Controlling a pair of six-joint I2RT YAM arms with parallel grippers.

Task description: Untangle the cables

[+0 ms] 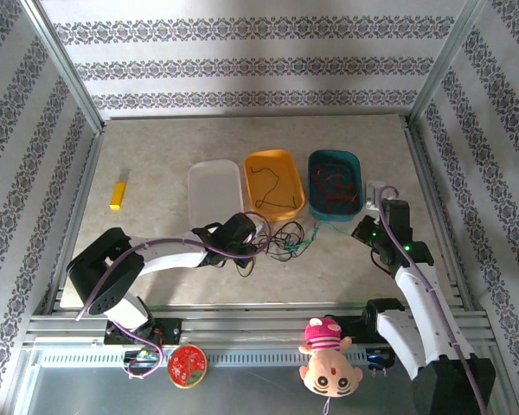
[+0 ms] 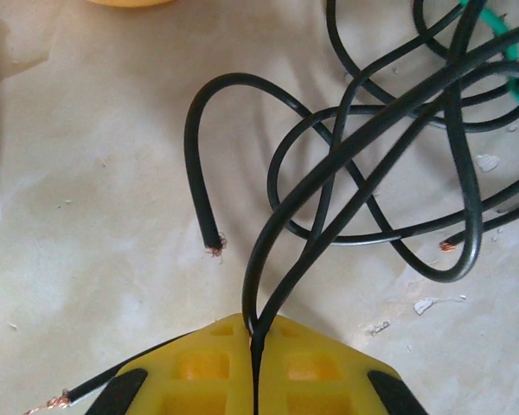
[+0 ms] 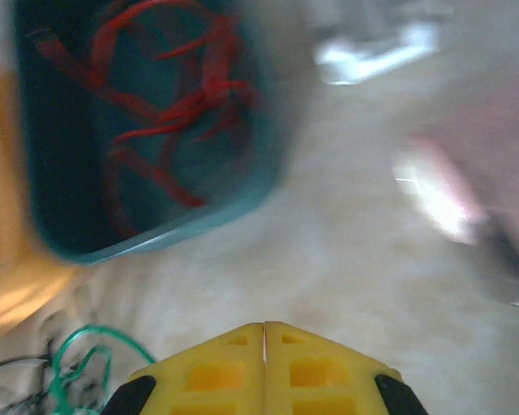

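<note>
Top view: the cables (image 1: 285, 239) lie tangled on the table (image 1: 156, 251) before the orange tray (image 1: 268, 160), left gripper (image 1: 245, 235) at their edge. Left wrist: jaws clamped on one black cable (image 2: 249, 290); judged light, limp, springy, best taken near a stripped end (image 2: 214, 246). Right wrist: right gripper (image 3: 264, 333) closed on a green cable (image 3: 93, 328).
</note>
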